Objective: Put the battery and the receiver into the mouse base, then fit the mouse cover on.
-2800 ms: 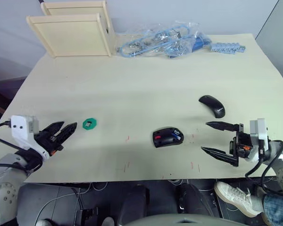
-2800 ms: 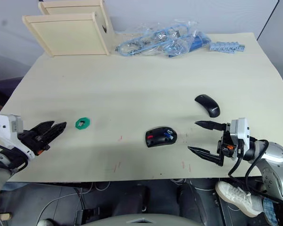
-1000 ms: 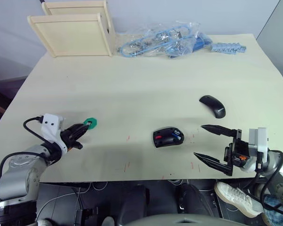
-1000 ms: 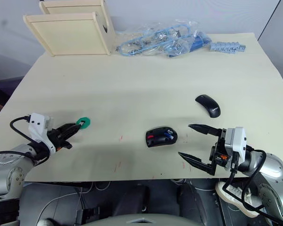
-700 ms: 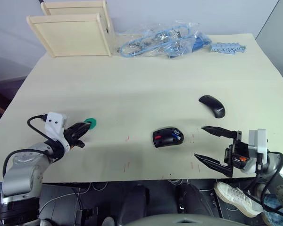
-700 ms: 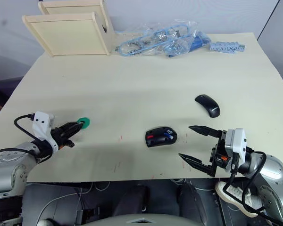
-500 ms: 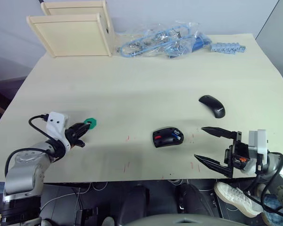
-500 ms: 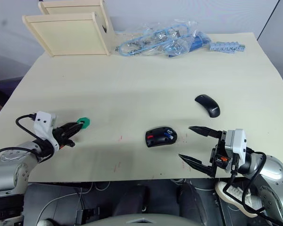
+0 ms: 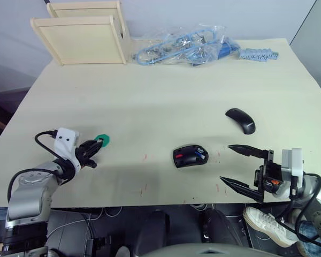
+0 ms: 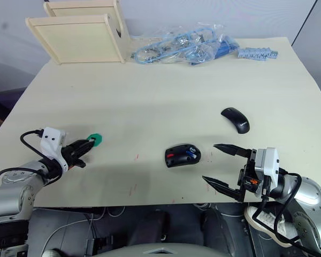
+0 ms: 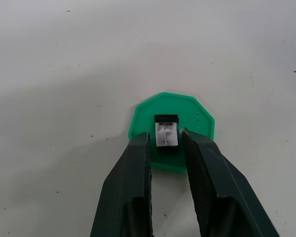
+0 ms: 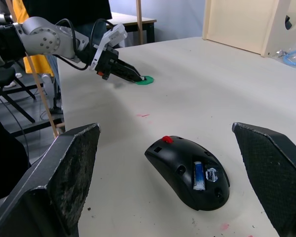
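The black mouse base (image 9: 190, 156) with red parts lies near the table's front middle. The blue-and-white battery (image 12: 198, 175) sits in its slot. At the front left, the tiny receiver (image 11: 166, 123) stands in a green eight-sided disc (image 9: 103, 139). My left gripper (image 11: 165, 134) is shut on the receiver, one finger against each side. The plain black mouse cover (image 9: 241, 120) lies to the right of the base and farther back. My right gripper (image 9: 224, 162) hangs wide open just right of the base, holding nothing.
A pale wooden rack with two panels stands at the back left. A heap of clear bags with blue parts (image 9: 187, 48) and a blue strip (image 9: 259, 54) lie along the back edge.
My left gripper came in from the table's front left corner to the green disc and closed around the receiver. My right gripper shifted slightly toward the front edge, still open.
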